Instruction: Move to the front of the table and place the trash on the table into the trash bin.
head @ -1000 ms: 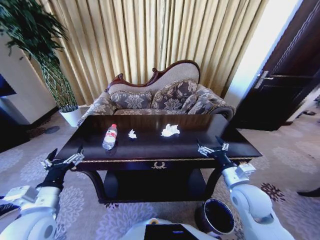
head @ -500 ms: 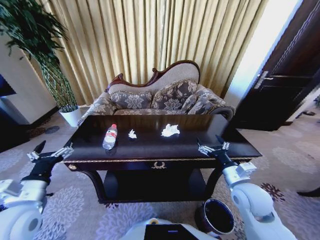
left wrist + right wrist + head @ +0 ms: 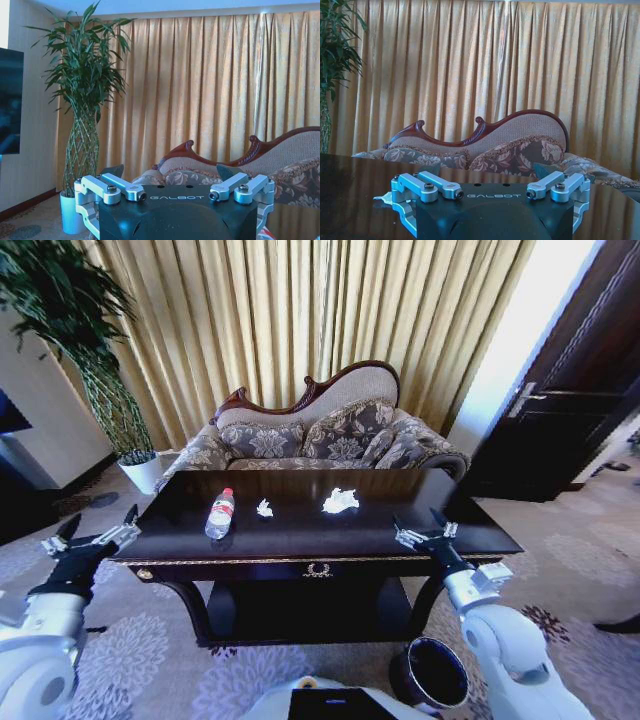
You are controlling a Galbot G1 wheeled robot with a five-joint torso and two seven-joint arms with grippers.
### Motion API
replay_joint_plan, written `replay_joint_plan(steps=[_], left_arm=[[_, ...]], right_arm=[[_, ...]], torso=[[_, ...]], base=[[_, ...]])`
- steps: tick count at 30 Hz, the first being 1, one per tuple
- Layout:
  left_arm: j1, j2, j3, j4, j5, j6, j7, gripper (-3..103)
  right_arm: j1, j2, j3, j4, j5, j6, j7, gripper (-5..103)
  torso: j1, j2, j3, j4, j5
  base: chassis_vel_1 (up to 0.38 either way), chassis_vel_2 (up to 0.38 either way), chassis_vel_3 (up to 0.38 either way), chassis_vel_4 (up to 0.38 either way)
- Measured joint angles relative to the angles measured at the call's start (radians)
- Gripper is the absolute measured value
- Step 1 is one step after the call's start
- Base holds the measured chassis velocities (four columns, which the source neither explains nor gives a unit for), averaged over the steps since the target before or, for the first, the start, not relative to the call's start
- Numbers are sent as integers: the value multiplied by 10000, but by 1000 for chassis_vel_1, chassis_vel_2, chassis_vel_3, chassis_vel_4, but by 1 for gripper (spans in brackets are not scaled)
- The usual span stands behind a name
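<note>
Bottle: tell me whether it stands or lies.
Lying. The bottle rests on its side on the table, red cap toward the sofa.

The right gripper (image 3: 491, 176), jaws apart, hovers over the table (image 3: 355, 200) facing a sofa (image 3: 485, 145).

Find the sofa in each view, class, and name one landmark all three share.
Head view: sofa behind the table, centre.
Left wrist view: sofa beyond the left pincer, beside the plant.
Right wrist view: sofa straight beyond the right pincer.
Shared landmark: the gold curtain.

Left hand (image 3: 88, 537) open, raised; right hand (image 3: 424, 531) open, level.
</note>
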State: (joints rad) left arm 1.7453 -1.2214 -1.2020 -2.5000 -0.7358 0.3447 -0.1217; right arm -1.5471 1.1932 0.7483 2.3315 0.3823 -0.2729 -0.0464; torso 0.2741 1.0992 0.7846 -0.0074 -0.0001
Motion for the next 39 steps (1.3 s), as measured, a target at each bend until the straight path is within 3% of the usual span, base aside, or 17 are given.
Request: replay_joint_plan(steps=[12, 18, 26, 31, 39], left_arm=[[82, -53, 324, -4, 277, 1, 81, 100], [140, -61, 347, -5, 284, 241, 90, 100], [146, 127, 440, -5, 294, 516, 305, 100], [174, 145, 678, -5, 379, 419, 307, 100], [314, 122, 709, -2, 445, 336, 259, 100]], right_arm=[[409, -927, -337, -171, 1056, -524, 148, 100], [1294, -1969, -769, -151, 2881, -1586, 839, 100], [2461, -2951, -1430, -791, 3718, -2521, 1554, 100], [3759, -3420, -2650, -1583, 4228, -2794, 1837, 100], [5923, -3330, -4678, -2416, 4486, -2997, 2117, 100]], torso=[[0, 1, 0, -1, 1], [0, 0, 0, 1, -1], [0, 0, 0, 0, -1], [0, 0, 0, -2, 0], [1, 0, 0, 2, -2]], base=[[0, 0, 0, 0], [0, 0, 0, 0], [0, 0, 0, 0], [0, 0, 0, 0], [0, 0, 0, 0]])
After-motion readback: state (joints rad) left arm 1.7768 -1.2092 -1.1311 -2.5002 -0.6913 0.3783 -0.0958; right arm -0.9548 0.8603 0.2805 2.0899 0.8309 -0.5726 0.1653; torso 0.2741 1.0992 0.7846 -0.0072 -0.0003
